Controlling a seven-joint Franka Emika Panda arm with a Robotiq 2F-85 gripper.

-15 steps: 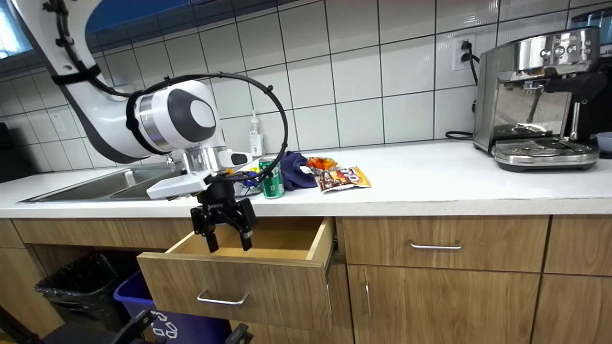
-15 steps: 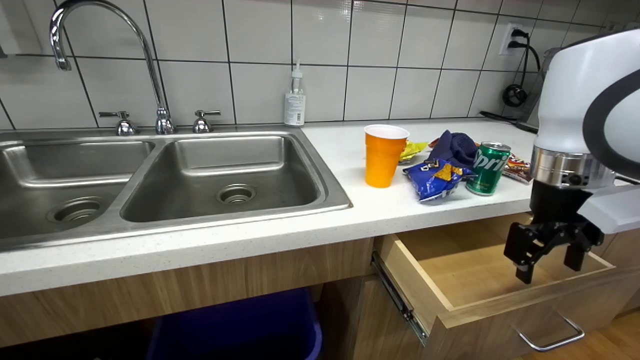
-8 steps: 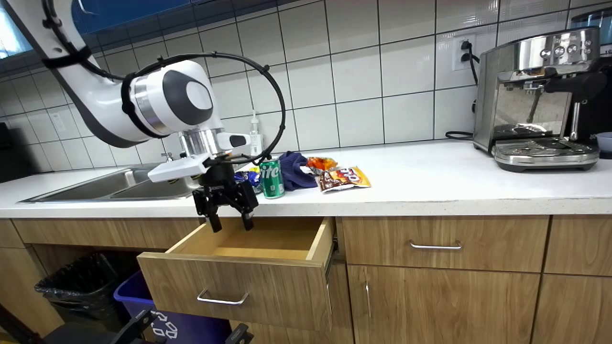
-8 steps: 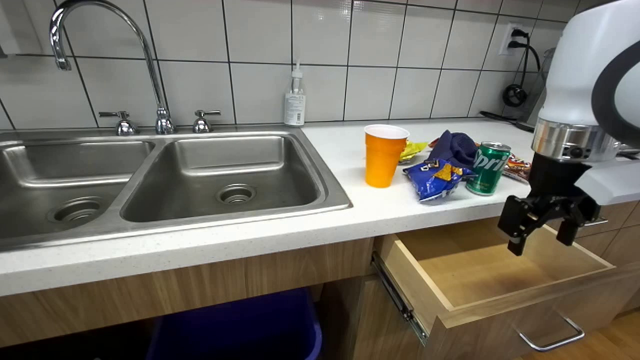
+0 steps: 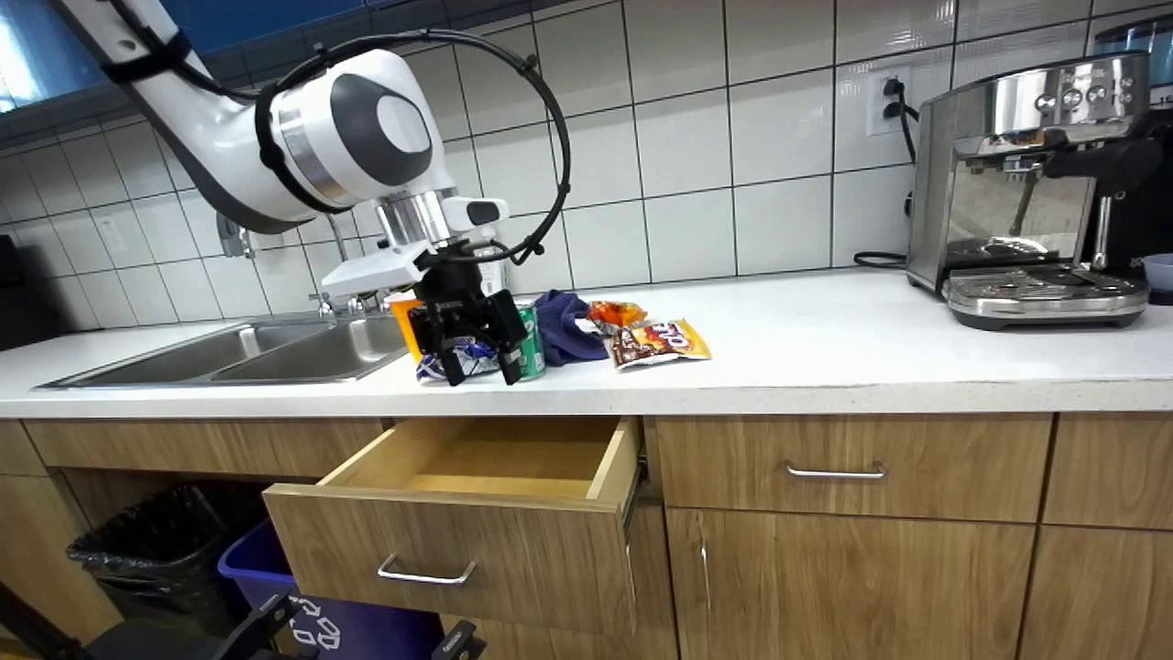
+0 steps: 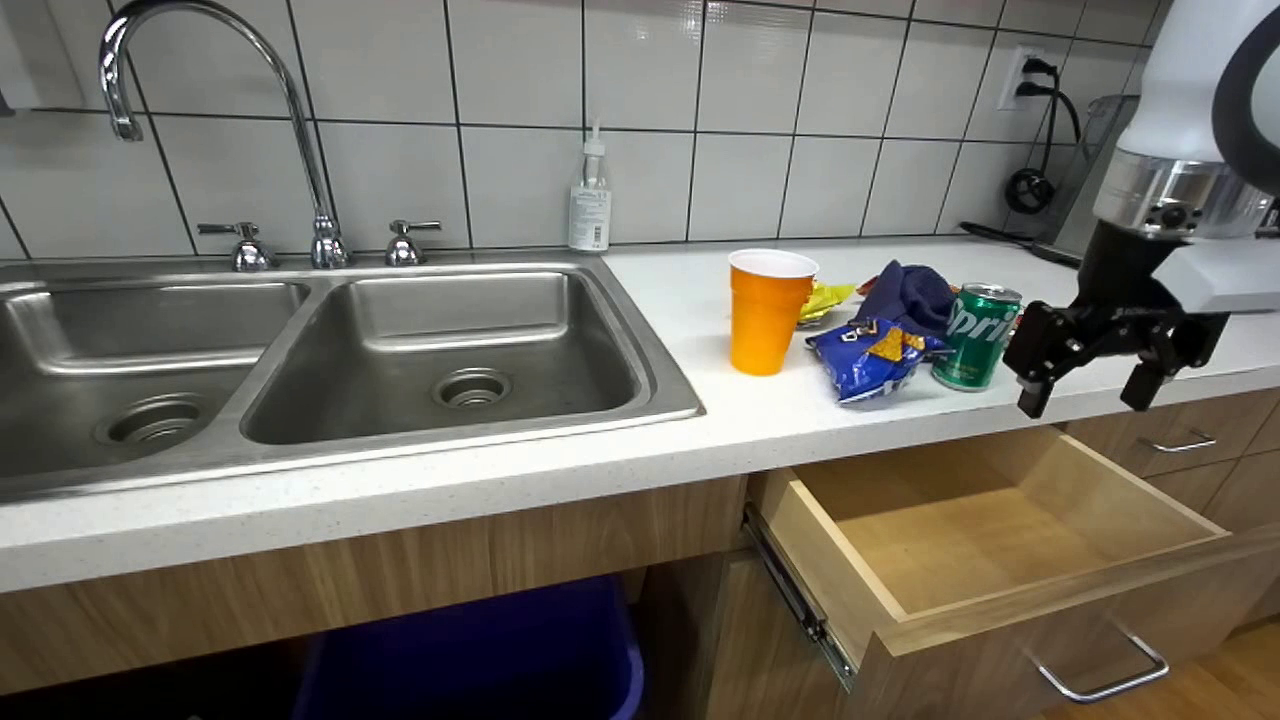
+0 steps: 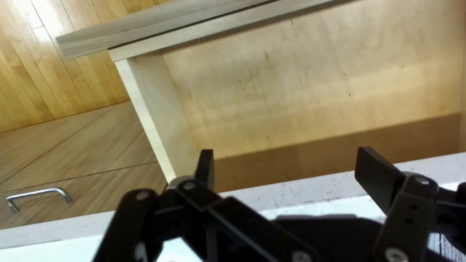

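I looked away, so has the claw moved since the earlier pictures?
Yes, up: in an exterior view, the claw reached below the counter's front edge before; now it shows above that edge.

On the counter above the drawer, a snack bag is placed between the cup and the can.

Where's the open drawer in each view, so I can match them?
In an exterior view: the drawer, lower half, left of centre.
In an exterior view: the drawer, lower right, cut off by the picture's edge.
Wrist view: the drawer, centre to upper right, seen from above.
Shared landmark: the counter edge, above the drawer in both exterior views, below it in the wrist picture.
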